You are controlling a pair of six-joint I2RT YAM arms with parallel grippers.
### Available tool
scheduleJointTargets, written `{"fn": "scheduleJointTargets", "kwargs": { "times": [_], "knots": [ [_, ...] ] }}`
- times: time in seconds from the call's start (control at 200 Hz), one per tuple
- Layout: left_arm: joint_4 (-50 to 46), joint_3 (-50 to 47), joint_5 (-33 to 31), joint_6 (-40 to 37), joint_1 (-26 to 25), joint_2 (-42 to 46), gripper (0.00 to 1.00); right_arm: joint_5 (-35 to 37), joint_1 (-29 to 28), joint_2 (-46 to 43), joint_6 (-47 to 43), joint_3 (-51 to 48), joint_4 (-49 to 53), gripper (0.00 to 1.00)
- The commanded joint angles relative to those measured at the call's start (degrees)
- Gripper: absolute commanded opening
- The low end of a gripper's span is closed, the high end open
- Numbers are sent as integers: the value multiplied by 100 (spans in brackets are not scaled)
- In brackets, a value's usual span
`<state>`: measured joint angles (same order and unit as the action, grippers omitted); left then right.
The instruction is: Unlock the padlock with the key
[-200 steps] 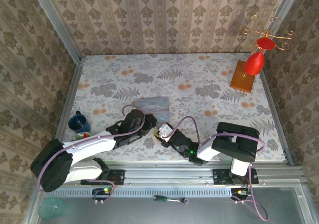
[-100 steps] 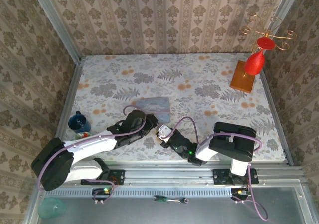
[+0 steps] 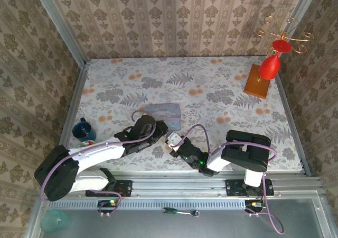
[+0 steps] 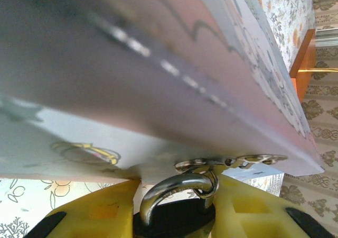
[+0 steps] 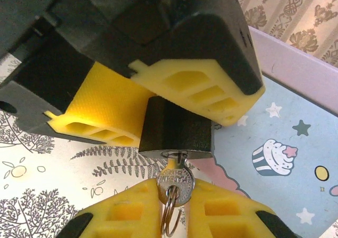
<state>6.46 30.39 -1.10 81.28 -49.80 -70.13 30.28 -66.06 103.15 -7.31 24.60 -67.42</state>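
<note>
At the near edge of the tin box [image 3: 163,112], my left gripper [image 4: 174,211] clamps the padlock [image 5: 177,132], which looks small, rigid and light and is best held by its flat sides, as now. Just nearer than the box, my right gripper [image 5: 174,209] pinches the head of the key [image 5: 176,181], thin, slick metal seated in the keyhole. A second ago those jaws stood wider, and they have since narrowed onto it.

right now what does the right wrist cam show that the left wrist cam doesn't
Right wrist: the key seated in the keyhole of the padlock, its head pinched by the right gripper. Left wrist: the silvery shackle hooked through the hasp of the tin box. Both: the padlock's dark body clamped in the left gripper, beside the tin box.
</note>
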Motion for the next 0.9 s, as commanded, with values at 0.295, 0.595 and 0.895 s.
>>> {"fn": "scheduleJointTargets", "kwargs": {
  "times": [0.295, 0.595, 0.895],
  "knots": [
    [87, 127, 110, -312, 25, -10, 2, -590, -22, -566, 1830, 77, 759, 10],
    [252, 75, 110, -341, 36, 23, 0, -1910, 599, -628, 3607, -290, 101, 26],
    [356, -8, 124, -314, 49, 118, 0, -2799, 1062, -553, 4396, -396, -324, 16]
  ]
}}
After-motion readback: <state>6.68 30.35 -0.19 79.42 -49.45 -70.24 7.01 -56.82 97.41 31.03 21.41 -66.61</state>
